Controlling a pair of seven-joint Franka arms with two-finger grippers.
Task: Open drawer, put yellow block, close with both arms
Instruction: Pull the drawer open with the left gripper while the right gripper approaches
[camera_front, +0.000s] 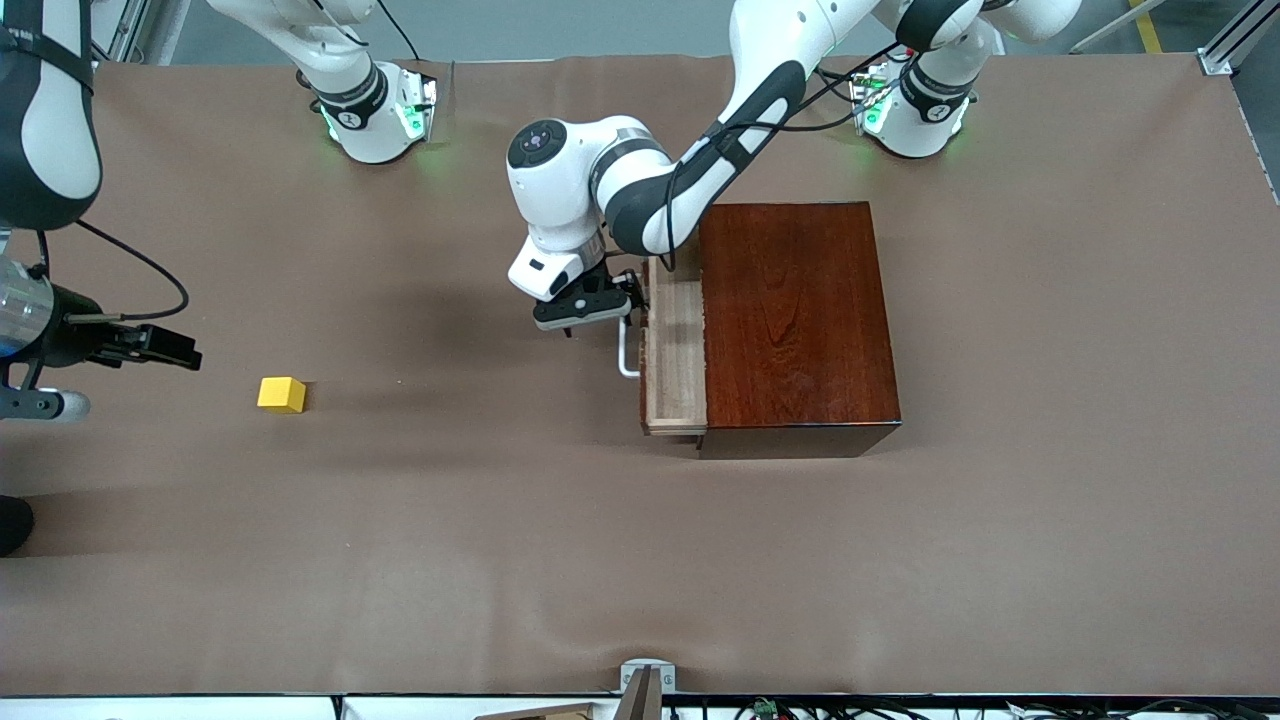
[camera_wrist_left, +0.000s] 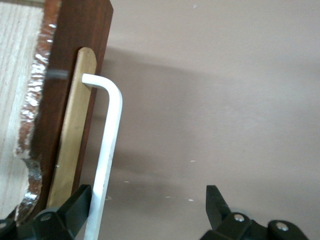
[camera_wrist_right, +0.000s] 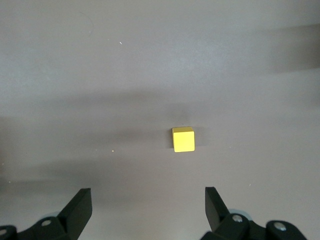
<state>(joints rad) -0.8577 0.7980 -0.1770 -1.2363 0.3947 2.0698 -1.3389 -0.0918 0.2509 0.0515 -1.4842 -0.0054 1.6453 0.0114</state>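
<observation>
The drawer (camera_front: 673, 350) of the dark mahogany box (camera_front: 795, 320) is pulled partly out and shows its pale-wood tray. My left gripper (camera_front: 612, 303) is open at the white bar handle (camera_front: 626, 355). In the left wrist view one finger (camera_wrist_left: 75, 207) sits between the handle (camera_wrist_left: 107, 150) and the drawer front (camera_wrist_left: 65, 105), and the other stands well apart. The yellow block (camera_front: 281, 394) lies on the table toward the right arm's end. My right gripper (camera_front: 185, 352) hovers open and empty beside it. The right wrist view shows the block (camera_wrist_right: 183, 139) ahead of the open fingers (camera_wrist_right: 77, 207).
Brown table cover (camera_front: 450, 520) runs under everything. The two arm bases (camera_front: 380, 120) stand along the edge farthest from the front camera. A small metal bracket (camera_front: 645, 685) sits at the table edge nearest the front camera.
</observation>
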